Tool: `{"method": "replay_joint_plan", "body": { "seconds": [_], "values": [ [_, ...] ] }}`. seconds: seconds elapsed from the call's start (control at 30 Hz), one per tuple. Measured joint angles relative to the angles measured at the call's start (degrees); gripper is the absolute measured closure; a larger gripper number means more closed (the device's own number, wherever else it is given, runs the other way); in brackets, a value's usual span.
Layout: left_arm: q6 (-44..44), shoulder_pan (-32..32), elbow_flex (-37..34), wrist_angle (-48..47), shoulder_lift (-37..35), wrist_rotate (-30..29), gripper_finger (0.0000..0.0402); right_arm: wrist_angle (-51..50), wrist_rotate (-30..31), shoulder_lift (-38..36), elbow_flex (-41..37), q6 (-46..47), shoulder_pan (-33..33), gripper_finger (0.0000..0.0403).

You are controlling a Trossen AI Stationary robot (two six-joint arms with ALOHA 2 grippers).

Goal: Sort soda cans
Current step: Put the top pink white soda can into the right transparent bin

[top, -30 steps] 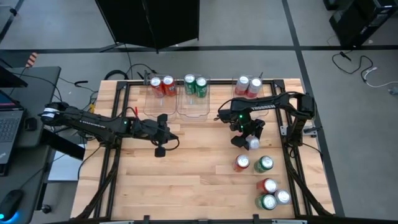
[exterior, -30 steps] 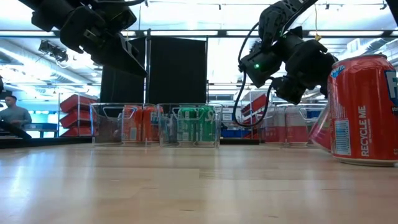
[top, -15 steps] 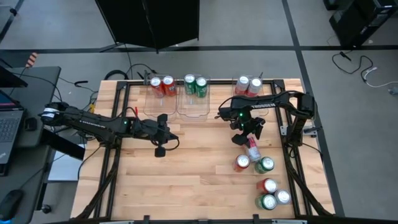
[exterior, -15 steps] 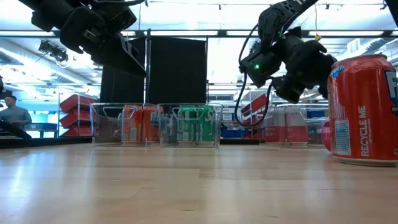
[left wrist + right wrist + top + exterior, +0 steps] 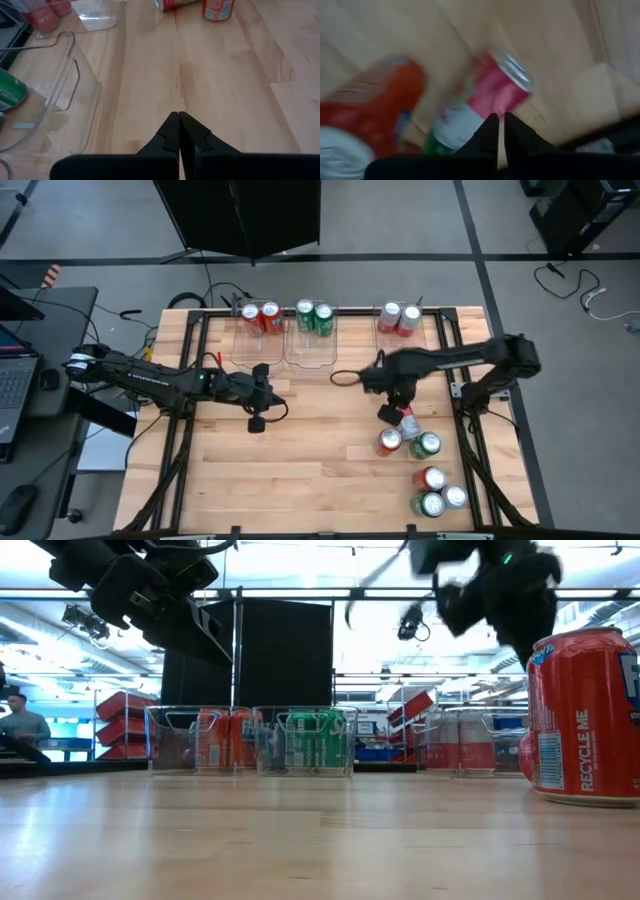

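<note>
A silver-white soda can [image 5: 408, 423] with pink print lies on its side on the table, against an upright red can [image 5: 388, 441] and a green one [image 5: 425, 445]. My right gripper [image 5: 388, 413] is shut, with nothing between its fingers, just left of that tipped can [image 5: 500, 90]. My left gripper [image 5: 258, 422] waits shut over bare table at centre left. At the far edge stand pairs of red [image 5: 260, 314], green [image 5: 314, 312] and silver [image 5: 400, 315] cans in clear bins. My right gripper's shut fingertips [image 5: 497, 122] are near the tipped can. The wrist view is blurred, so I cannot tell whether they touch it. The can rests on the table on its side, its silver top [image 5: 517, 70] on the end nearer the fingers.
Near the right front corner stand a red can [image 5: 432, 478], a green can [image 5: 432, 504] and a silver can [image 5: 455, 497]. The low view shows a red can [image 5: 585, 715] close up. Bare wood lies between the two arms [image 5: 320, 430].
My right gripper has let go of the silver-white can. The can has dropped and tipped onto its side against the red and green cans. The fingers have then shut on nothing, and the right arm has swung about, its gripper shifting slightly toward the table's left.
</note>
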Motion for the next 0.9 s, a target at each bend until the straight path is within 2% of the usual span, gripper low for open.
{"method": "replay_joint_plan", "body": {
  "seconds": [0.2,0.3,0.4,0.57,0.7,0.83,0.9],
  "values": [
    [-0.18,-0.01,0.0,0.23,-0.01,2.96,0.0401,3.96,8.34,-7.43,-0.84,11.52,11.62,0.04],
    [-0.63,0.0,0.0,0.24,0.0,3.35,0.0401,4.19,8.86,-8.47,-0.84,19.22,16.12,0.0398],
    [-0.95,0.0,0.0,0.24,0.0,3.39,0.0401,4.58,7.72,-7.18,-1.05,22.36,19.03,0.0401],
    [-0.94,0.0,0.0,0.24,0.0,3.54,0.0401,10.36,4.04,-1.71,-2.36,20.87,20.1,0.0402],
    [-0.92,0.0,0.0,0.21,-0.01,3.54,0.0401,20.76,3.08,1.95,-2.02,16.25,19.49,0.0402],
    [-0.92,0.0,0.0,0.07,-0.02,3.54,0.0401,28.78,1.59,2.8,-1.89,13.86,17.72,0.0403],
    [-0.92,0.0,0.0,0.01,-0.01,3.54,0.0402,27.9,1.62,2.6,-1.89,14.59,16.46,0.0403]
  ]
}}
